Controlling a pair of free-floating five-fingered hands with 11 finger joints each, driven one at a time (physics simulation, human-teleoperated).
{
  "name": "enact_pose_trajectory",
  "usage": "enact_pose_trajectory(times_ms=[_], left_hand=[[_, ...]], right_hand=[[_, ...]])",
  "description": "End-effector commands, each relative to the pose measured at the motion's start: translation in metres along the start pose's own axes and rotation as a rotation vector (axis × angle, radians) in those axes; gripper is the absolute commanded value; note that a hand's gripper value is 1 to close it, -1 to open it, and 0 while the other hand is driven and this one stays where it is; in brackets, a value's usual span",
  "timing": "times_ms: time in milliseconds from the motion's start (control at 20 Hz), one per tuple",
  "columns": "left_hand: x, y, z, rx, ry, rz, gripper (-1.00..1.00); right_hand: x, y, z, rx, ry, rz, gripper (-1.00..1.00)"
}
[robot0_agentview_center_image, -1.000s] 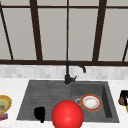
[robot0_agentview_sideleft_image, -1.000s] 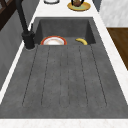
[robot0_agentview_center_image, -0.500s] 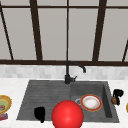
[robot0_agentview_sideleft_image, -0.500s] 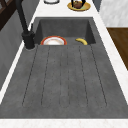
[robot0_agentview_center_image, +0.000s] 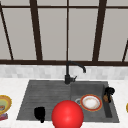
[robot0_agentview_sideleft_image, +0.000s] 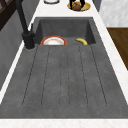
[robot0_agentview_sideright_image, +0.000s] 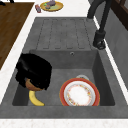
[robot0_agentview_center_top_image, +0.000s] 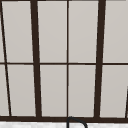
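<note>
The right robot hand (robot0_agentview_center_image: 109, 93) hung over the right end of the sink basin (robot0_agentview_sideright_image: 75, 61), fingers curled round a small brown thing (robot0_agentview_sideright_image: 33, 85) (perhaps a fruit), above the banana (robot0_agentview_sideright_image: 35, 98) and beside the plate (robot0_agentview_sideright_image: 79, 95). It seemed mid-carry; lowering and releasing would likely follow. The left robot hand (robot0_agentview_center_image: 40, 114) idled near the red ball (robot0_agentview_center_image: 67, 115).

No readable text, labels, brands or numbers on any item or surface

Grey sink (robot0_agentview_center_image: 45, 90), plate (robot0_agentview_center_image: 91, 102), banana (robot0_agentview_sideright_image: 35, 98) inside
</note>
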Motion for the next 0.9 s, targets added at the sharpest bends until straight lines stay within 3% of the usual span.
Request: enact_pose_trajectory(times_ms=[0, 200, 450, 850], left_hand=[[0.000, 0.000, 0.000, 0.000, 0.000, 0.000, 0.00], [0.000, 0.000, 0.000, 0.000, 0.000, 0.000, 0.00], [0.000, 0.000, 0.000, 0.000, 0.000, 0.000, 0.00], [0.000, 0.000, 0.000, 0.000, 0.000, 0.000, 0.00]], right_hand=[[0.021, -0.002, -0.022, 0.001, 0.026, -0.014, 1.00], [0.042, 0.002, -0.053, 0.003, 0.015, -0.029, 1.00], [0.059, 0.020, -0.103, 0.030, -0.015, -0.085, 1.00], [0.095, 0.049, -0.185, 0.043, -0.006, -0.056, 1.00]])
